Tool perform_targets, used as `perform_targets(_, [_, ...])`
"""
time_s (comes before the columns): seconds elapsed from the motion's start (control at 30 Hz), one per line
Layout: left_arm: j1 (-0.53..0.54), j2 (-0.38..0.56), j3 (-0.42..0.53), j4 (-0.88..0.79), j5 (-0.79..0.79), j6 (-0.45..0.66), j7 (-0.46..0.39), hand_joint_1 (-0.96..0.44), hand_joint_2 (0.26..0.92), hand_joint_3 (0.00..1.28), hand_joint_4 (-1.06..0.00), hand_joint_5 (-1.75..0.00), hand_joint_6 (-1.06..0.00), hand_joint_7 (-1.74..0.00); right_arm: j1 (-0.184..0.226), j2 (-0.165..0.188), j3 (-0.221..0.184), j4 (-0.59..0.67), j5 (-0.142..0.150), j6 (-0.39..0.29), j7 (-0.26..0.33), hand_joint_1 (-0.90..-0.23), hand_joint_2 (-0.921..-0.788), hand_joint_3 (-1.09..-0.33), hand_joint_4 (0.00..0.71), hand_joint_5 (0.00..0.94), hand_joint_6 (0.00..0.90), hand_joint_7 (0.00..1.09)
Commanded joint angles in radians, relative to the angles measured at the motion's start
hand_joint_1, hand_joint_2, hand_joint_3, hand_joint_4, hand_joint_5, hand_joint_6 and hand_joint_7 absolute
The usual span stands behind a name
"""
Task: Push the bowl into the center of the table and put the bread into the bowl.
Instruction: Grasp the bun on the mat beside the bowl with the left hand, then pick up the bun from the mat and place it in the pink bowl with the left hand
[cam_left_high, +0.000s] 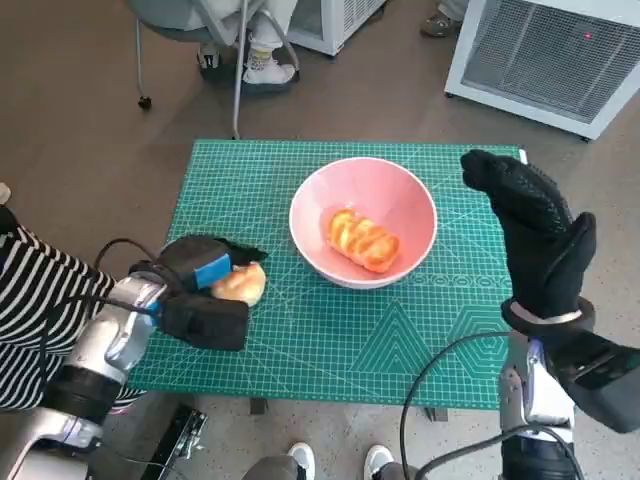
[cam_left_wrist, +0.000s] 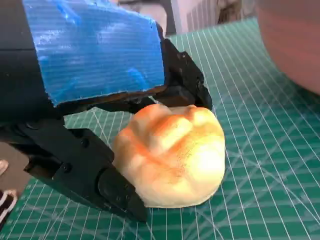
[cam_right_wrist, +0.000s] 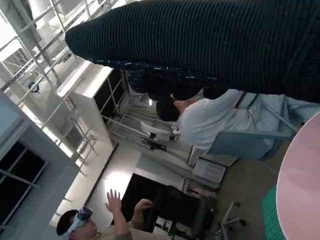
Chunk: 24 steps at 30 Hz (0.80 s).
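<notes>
A: We found the pink bowl (cam_left_high: 363, 220) about mid-table on the green mat (cam_left_high: 300, 340), one glazed bread (cam_left_high: 363, 241) already in it. Pushing step looked done to us.

B: And the second bread (cam_left_wrist: 172, 155)?

A: On the mat, left of the bowl and apart from it. We logged the left hand (cam_left_high: 205, 292) closed around it, black fingers (cam_left_wrist: 85, 172) against both flanks. It rested on the mat, not lifted.

B: Right hand (cam_left_high: 535, 225)?

A: Raised at the bowl's right, gloved, holding nothing, fingers bent; spread or together we couldn't tell.

B: Next move?

A: We judged lift, carry right over the rim, release beside the first piece.
</notes>
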<state>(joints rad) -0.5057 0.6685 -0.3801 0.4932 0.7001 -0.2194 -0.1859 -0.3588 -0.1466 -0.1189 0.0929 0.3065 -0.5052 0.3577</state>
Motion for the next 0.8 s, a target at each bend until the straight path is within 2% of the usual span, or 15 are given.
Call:
perform_targets(0.03, [0.038, 0.014, 0.017, -0.003, -0.021, -0.016, -0.003, 0.01, 0.911, 0.1, -0.69, -1.17, -0.56, -1.17, 0.021, 0.004, 0.0, 0.01, -0.016, 0.005, -0.005, -0.699, -0.921, -0.745, 0.185, 0.0, 0.097, 0.41])
perform_targets(0.3, [0.066, 0.04, 0.108, -0.161, -0.102, -0.008, -0.055, 0.0, 0.913, 0.1, -0.69, -1.25, -0.58, -1.13, 0.017, -0.001, -0.003, 0.014, -0.01, 0.006, 0.0, -0.7, -0.921, -0.746, 0.185, 0.0, 0.096, 0.42])
perform_targets(0.47, [0.063, 0.039, 0.207, -0.334, -0.181, 0.03, -0.092, 0.0, 0.918, 0.1, -0.69, -1.27, -0.58, -1.12, 0.011, -0.003, -0.005, 0.025, -0.001, 0.007, 0.008, -0.7, -0.921, -0.746, 0.185, 0.0, 0.095, 0.42])
perform_targets(0.67, [0.031, 0.006, 0.261, -0.464, -0.213, 0.088, -0.105, 0.0, 0.919, 0.07, -0.73, -1.2, -0.6, -1.12, 0.007, -0.005, -0.004, 0.032, 0.001, 0.007, 0.011, -0.694, -0.921, -0.747, 0.184, 0.0, 0.094, 0.42])
perform_targets(0.8, [-0.016, -0.037, 0.274, -0.538, -0.21, 0.121, -0.08, 0.0, 0.919, 0.05, -0.75, -1.15, -0.6, -1.14, 0.007, -0.004, -0.003, 0.031, 0.001, 0.007, 0.012, -0.693, -0.921, -0.748, 0.184, 0.0, 0.093, 0.42])
